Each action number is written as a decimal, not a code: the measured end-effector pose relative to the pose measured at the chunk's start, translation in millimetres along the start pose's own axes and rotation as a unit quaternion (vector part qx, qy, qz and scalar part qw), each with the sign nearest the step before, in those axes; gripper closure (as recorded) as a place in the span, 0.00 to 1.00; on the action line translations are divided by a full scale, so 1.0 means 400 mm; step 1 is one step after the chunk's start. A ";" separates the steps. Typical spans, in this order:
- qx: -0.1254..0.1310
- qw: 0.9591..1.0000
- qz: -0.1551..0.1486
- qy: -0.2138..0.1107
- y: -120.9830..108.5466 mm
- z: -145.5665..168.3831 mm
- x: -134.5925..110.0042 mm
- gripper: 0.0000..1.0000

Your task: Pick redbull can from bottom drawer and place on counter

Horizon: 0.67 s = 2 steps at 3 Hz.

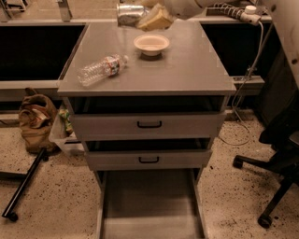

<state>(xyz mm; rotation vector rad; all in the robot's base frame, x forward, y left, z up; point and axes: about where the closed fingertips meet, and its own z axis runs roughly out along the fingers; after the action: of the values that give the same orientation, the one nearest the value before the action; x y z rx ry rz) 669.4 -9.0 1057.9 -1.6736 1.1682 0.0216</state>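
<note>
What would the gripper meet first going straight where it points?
The gripper, holding the redbull can, points left above the counter's rear. That line looks free, though depth is unclear.

White rounded arm [286, 28]; tan claw [145, 15] above counter [187, 65]

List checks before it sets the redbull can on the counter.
1. Grip: gripper shut on redbull can, above the counter's far edge: ok.
2. Can out of the open bottom drawer: ok.
3. Bare counter to the right of the bowl: ok.
4. Height above the bowl, just in front of the gripper: cannot tell.
5. Water bottle lies at front left, apart from the gripper: ok.
</note>
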 end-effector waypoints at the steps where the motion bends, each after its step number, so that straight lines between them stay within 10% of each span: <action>1: 0.011 1.000 0.025 0.011 -0.061 0.037 0.088 1.00; 2: -0.020 0.996 0.079 0.025 -0.049 0.092 0.201 1.00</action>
<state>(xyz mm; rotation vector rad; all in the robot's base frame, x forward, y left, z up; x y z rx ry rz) 743.6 -36.2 1013.4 -1.6213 1.3446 0.1036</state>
